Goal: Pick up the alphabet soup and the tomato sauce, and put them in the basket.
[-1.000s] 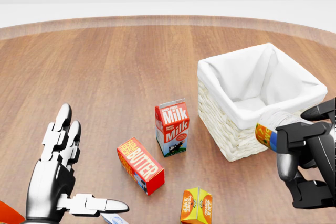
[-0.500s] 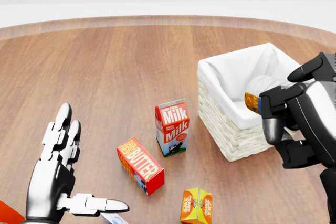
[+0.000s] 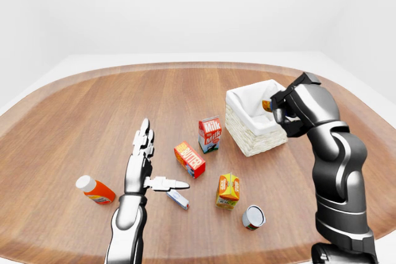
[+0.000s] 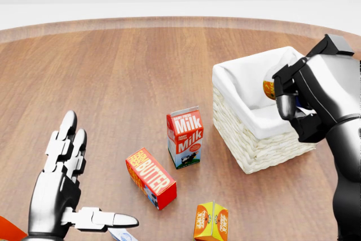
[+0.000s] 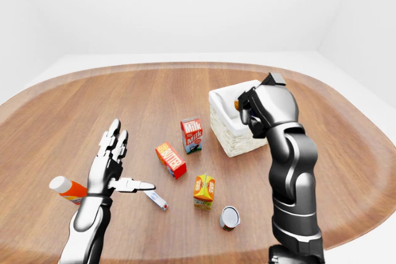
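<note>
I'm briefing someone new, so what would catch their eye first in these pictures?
The right hand, raised over the white-lined basket at the head view's right, grips a can. The left hand hangs open at lower left, beside the milk carton and butter box.

Left hand (image 4: 62,187): at 7 o'clock in the head view, palm flat, fingers (image 4: 66,139) extended toward 12 o'clock, thumb (image 4: 107,219) splayed toward 3 o'clock; holds nothing.

Right hand (image 4: 302,103): at 3 o'clock in the head view, raised on a bent forearm (image 3: 334,159), fingers curled tight around a can.
</note>
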